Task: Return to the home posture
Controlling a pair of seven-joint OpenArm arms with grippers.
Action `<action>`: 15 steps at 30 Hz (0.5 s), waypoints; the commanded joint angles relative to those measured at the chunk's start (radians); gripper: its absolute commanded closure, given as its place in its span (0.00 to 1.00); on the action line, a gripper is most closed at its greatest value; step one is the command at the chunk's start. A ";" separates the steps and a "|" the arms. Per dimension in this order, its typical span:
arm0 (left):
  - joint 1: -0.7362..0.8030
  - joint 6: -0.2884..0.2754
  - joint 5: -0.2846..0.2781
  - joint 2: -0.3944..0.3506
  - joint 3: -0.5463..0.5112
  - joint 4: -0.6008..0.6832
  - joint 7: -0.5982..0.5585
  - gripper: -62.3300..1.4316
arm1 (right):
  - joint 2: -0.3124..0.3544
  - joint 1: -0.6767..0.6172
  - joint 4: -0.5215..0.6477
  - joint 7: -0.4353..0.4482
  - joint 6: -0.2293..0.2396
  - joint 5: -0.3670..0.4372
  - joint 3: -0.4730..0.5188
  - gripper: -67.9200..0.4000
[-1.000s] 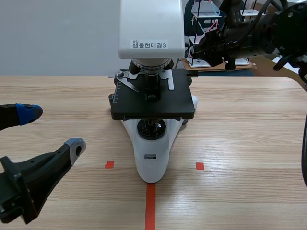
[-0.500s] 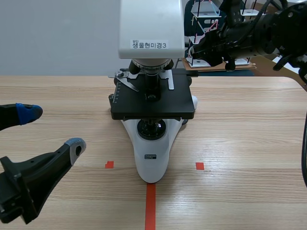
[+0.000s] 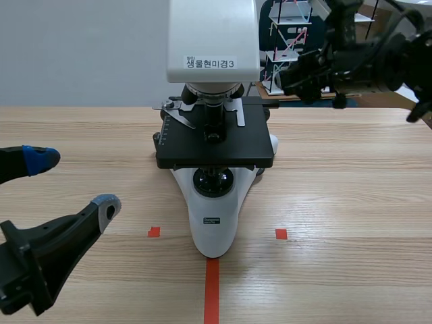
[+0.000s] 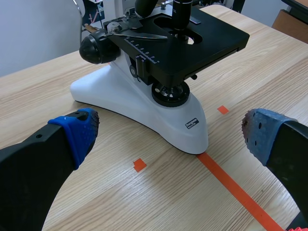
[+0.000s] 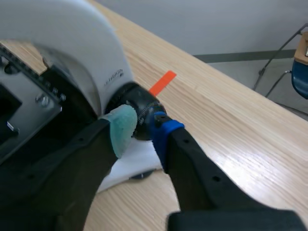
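The right gripper (image 5: pixel 142 132), raised at the scene view's upper right with jaws barely parted and empty, points straight at the focus knob (image 5: pixel 143 111) of the central microscope (image 3: pixel 214 135), so it should back off along that line; the left gripper (image 3: pixel 73 182) sits wide open, empty, lower left.

— What carries everything here?
— A pale, wood-grained tabletop (image 3: pixel 351 189). A microscope (image 3: pixel 214 229) stands on it on its white foot, just ahead of the left hand (image 3: pixel 73 182).
— Anything else?
— Only marks: an orange-red tape line (image 3: pixel 211 290) meeting that foot, and two small squares (image 3: pixel 154 232) flanking it.
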 commanded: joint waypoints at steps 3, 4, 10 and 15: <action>0.007 -0.001 -0.009 0.005 -0.006 0.005 -0.013 0.00 | 0.035 -0.141 0.124 0.087 0.001 -0.048 0.086 0.50; 0.007 -0.001 -0.009 0.005 -0.006 0.005 -0.014 0.00 | 0.037 -0.189 0.156 0.117 0.001 -0.073 0.109 0.44; 0.007 -0.001 -0.009 0.005 -0.006 0.005 -0.014 0.00 | 0.037 -0.495 0.356 0.335 0.001 -0.204 0.224 0.29; 0.007 -0.001 -0.009 0.005 -0.006 0.005 -0.014 0.00 | 0.034 -0.739 0.530 0.507 0.001 -0.303 0.299 0.19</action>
